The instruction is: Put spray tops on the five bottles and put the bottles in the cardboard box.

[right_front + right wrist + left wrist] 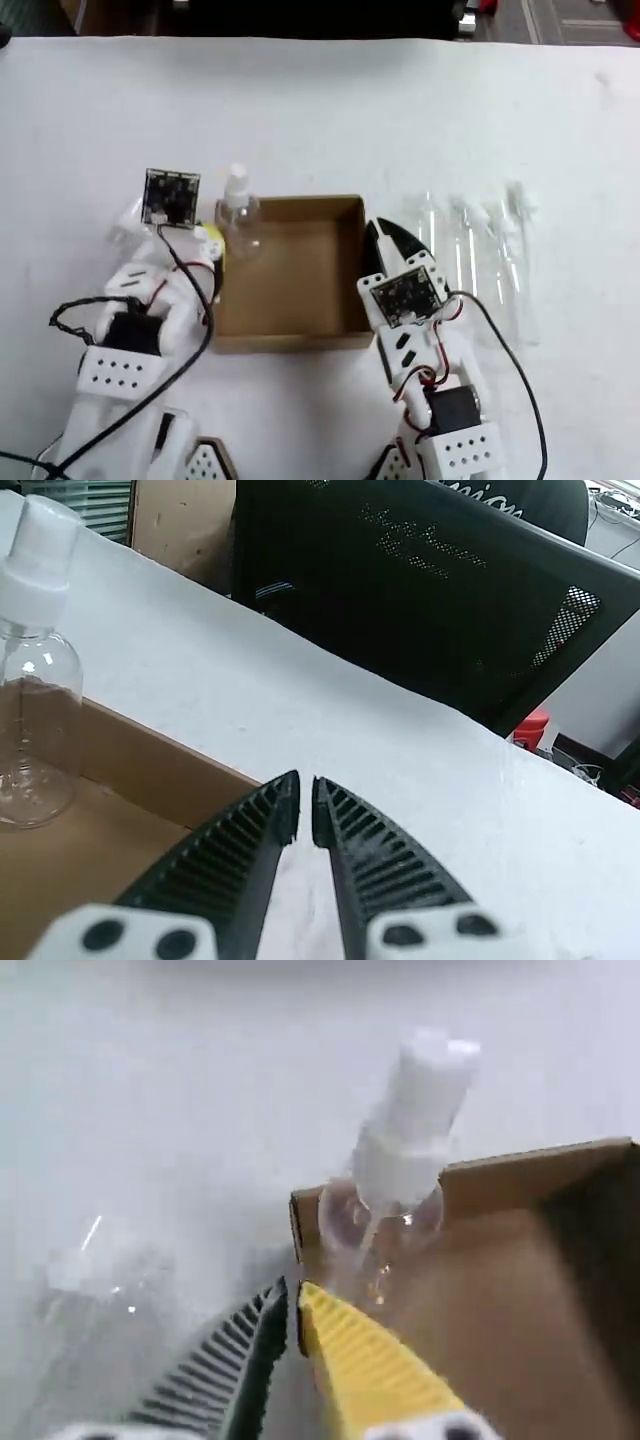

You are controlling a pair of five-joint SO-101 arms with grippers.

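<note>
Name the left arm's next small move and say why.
Probably draw the left gripper back from the brown cardboard box. The clear plastic bottle with its white spray top already stands in the box's far corner, and the gripper is shut on nothing, so its job there looks done.

A white table [320, 110] spreads wide under even light — past its far edge stands a black mesh chair [420, 590], a brown board [180, 525] beside it.

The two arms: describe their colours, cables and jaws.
Both arms are white plastic with black motors and black cables. Each carries a square black circuit board at the wrist. The left arm has one yellow and one black ribbed jaw; the right arm has two black ones.
</note>
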